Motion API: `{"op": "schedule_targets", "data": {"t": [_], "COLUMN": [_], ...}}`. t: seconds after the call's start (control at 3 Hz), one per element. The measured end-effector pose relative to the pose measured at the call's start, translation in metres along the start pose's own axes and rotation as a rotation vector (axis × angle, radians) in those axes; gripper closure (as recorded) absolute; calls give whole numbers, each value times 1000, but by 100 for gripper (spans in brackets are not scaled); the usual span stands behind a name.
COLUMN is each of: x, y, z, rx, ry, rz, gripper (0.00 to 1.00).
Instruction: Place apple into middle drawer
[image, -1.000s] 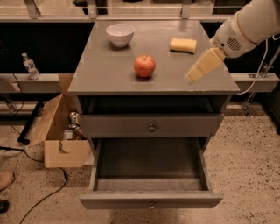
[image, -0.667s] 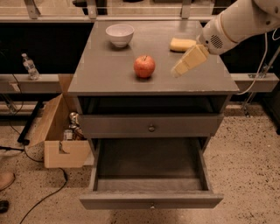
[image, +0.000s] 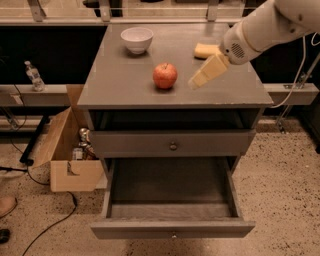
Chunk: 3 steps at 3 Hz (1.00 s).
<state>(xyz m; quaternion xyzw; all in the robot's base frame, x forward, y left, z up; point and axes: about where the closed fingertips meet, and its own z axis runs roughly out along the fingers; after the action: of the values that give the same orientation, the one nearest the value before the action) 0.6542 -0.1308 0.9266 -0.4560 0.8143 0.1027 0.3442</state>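
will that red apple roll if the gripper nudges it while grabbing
The round red apple stands free on the flat grey cabinet top, so a sideways nudge would probably roll it. Its smooth skin may slip in a loose grasp. The cream-coloured gripper hangs beside it, not touching.

arm (image: 270, 27): cut by top edge, hides sponge (image: 204, 50) end | jaws: right of apple (image: 165, 75)

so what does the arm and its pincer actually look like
The arm is a thick, smooth white tube ending in a rounded wrist with a small dotted grille. The pincer is pale cream-yellow, wedge-shaped, narrowing to its tip, over the tabletop beside the apple.
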Motion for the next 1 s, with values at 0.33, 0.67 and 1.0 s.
{"op": "schedule_targets", "data": {"t": [0.33, 0.67, 1.0], "x": [-6, -15, -30], "y": [-3, -2, 2], "z": [28, 57, 81], "rx": [9, 4, -12], "ry": [-19, -36, -66], "rz": [47, 84, 101], "gripper": [0, 0, 0]}}
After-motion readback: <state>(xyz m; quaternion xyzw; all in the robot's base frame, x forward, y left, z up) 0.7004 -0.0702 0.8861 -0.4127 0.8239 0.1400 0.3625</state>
